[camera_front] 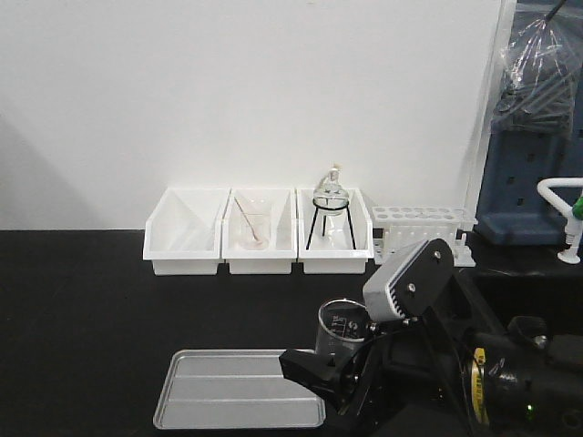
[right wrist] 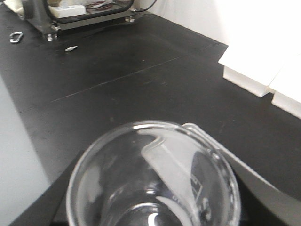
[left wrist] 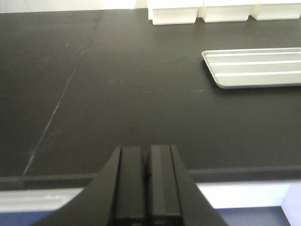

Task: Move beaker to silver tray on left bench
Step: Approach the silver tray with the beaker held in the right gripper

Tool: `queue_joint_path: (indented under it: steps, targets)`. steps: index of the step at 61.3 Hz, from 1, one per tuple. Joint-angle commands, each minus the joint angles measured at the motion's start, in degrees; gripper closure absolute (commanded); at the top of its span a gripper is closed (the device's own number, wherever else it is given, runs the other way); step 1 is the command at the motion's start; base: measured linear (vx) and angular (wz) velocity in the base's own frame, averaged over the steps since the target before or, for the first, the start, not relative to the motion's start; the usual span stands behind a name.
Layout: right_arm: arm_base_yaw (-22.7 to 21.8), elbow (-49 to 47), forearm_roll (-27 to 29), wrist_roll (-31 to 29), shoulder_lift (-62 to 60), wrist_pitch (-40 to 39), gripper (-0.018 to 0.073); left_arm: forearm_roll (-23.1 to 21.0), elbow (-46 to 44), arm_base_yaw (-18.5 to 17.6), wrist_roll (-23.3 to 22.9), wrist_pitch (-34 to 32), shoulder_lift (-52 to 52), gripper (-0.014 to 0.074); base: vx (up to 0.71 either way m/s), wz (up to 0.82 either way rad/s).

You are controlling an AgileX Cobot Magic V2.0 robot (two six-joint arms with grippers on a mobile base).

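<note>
Beaker [camera_front: 341, 326]: small clear glass cylinder with a flared rim and white printed marks on its wall, upright, empty as seen from above in the right wrist view, where its round mouth [right wrist: 155, 174] fills the lower frame. Position: at the right end of the silver tray [camera_front: 239, 390], near the front edge of the black worktop [camera_front: 82, 309]; whether it stands over the tray's rim or just beside it cannot be told. Right gripper [camera_front: 335, 369]: fingers closed on the beaker's lower wall, hiding its base. Left gripper [left wrist: 146, 181]: fingers [left wrist: 131, 183] pressed together, holding nothing, over the worktop's front edge, well apart from the tray. Silver tray: flat, shallow, ribbed, rounded corners, carrying nothing. Three white bins along the back wall: left bin [camera_front: 185, 238] shows no contents; middle bin [camera_front: 260, 246] holds a clear beaker with a reddish rod [camera_front: 252, 228]; right bin [camera_front: 333, 250] holds a round-bottomed flask [camera_front: 331, 193] on a black wire stand. White test-tube rack [camera_front: 421, 228] just right of the bins. Right wrist view: the beaker's marks are blurred and unreadable, and the gripper's fingers are not clearly visible.
</note>
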Motion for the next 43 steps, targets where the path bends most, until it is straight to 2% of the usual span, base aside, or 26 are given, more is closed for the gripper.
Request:
queue_joint_path:
  steps: [1,43]
  targets:
    - [0.01,-1.85,2.08,0.02,-1.58,-0.25,0.0571,-0.45,1.15,-0.14,-0.03,-4.52,-0.44,0.0595,0.19,-0.04]
    - [0.01,-1.85,2.08,0.02,-1.58,-0.25,0.0571,-0.45,1.15,-0.14,-0.03,-4.52,-0.44,0.0595,0.12,-0.03]
